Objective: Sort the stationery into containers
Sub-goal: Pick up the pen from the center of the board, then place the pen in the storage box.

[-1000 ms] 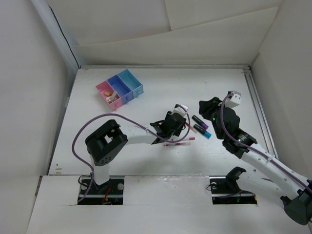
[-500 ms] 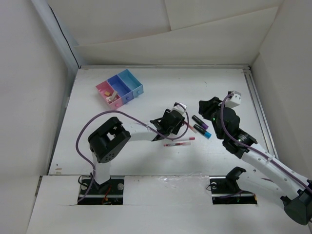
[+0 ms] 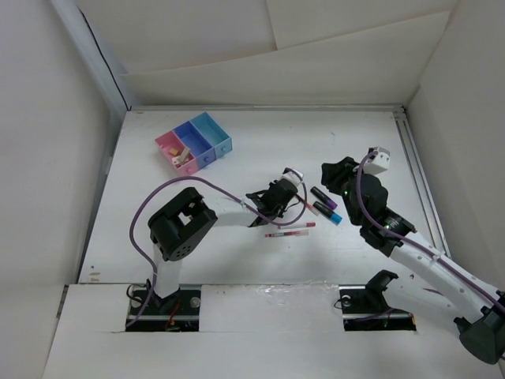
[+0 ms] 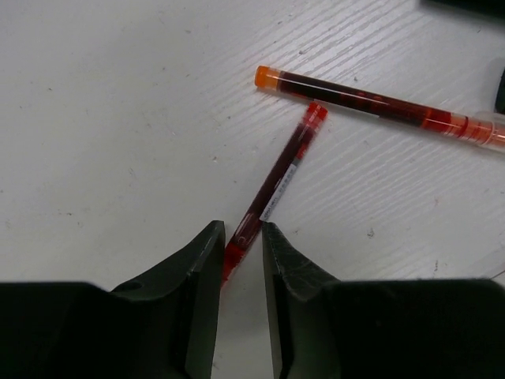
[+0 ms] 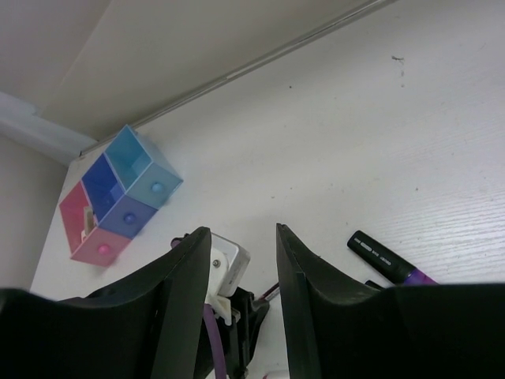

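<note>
In the left wrist view, my left gripper (image 4: 241,241) is slightly open, and its jaws straddle the near end of a dark red pen (image 4: 280,178) lying on the table. A second red pen (image 4: 371,104) lies across just beyond it. From above, the left gripper (image 3: 293,199) is low by the thin pen (image 3: 304,208), and the pink-red pen (image 3: 290,233) lies nearer. Two dark markers (image 3: 322,194) (image 3: 329,213) lie to the right. My right gripper (image 3: 338,172) is open and empty in the air above them (image 5: 243,237). The pink, blue and light blue containers (image 3: 207,136) stand at the far left.
Beige erasers (image 3: 183,157) lie in the pink bin. The bins (image 5: 130,178) and one purple-ended marker (image 5: 387,257) show in the right wrist view, with the left arm's camera (image 5: 227,264) between my fingers. White walls enclose the table.
My left gripper has stayed in about the same place, by the pens. The right arm has not moved.
</note>
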Controlling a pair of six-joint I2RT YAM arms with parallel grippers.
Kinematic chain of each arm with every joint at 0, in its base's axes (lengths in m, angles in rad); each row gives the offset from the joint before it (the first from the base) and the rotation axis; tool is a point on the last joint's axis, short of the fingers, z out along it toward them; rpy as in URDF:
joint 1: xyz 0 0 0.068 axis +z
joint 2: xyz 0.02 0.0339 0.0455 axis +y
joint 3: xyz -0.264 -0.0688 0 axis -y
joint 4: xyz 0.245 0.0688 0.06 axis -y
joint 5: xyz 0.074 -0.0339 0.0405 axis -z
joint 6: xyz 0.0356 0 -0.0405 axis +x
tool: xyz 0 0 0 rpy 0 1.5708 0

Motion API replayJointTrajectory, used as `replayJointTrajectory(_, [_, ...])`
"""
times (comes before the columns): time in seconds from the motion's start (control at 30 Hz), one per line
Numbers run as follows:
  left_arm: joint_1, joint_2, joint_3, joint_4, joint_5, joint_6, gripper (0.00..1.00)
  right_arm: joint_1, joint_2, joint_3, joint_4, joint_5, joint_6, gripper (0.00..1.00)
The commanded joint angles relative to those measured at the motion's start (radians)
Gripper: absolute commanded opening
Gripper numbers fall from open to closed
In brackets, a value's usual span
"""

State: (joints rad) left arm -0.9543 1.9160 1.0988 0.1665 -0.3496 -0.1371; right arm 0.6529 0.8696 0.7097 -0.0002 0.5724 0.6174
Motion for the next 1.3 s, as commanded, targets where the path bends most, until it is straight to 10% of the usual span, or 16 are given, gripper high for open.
replayJointTrajectory(0.0, [-0.001,-0.002,0.029,-0.042,-0.037,0.01,0.21,-0.004,0.0,0.014,0.023,0.001,-0.007,0.45])
replayJointTrajectory(0.23, [-0.001,-0.063,-0.023,-0.068,-0.109,-0.01,0.0,-0.004,0.0,0.014,0.023,-0.008,-0.007,0.45])
replayJointTrajectory(0.57, [0.075,-0.153,-0.024,-0.085,-0.273,-0.159,0.0,-0.004,-0.009,0.014,0.023,-0.017,-0.007,0.45])
replayJointTrajectory(0.97, [0.59,-0.373,0.035,-0.032,0.059,-0.539,0.0,-0.004,0.011,0.033,0.032,-0.109,-0.016,0.46])
replayJointTrajectory(1.27, [0.796,-0.175,0.355,-0.14,0.153,-0.66,0.0,-0.004,0.032,0.043,0.032,-0.166,-0.016,0.48])
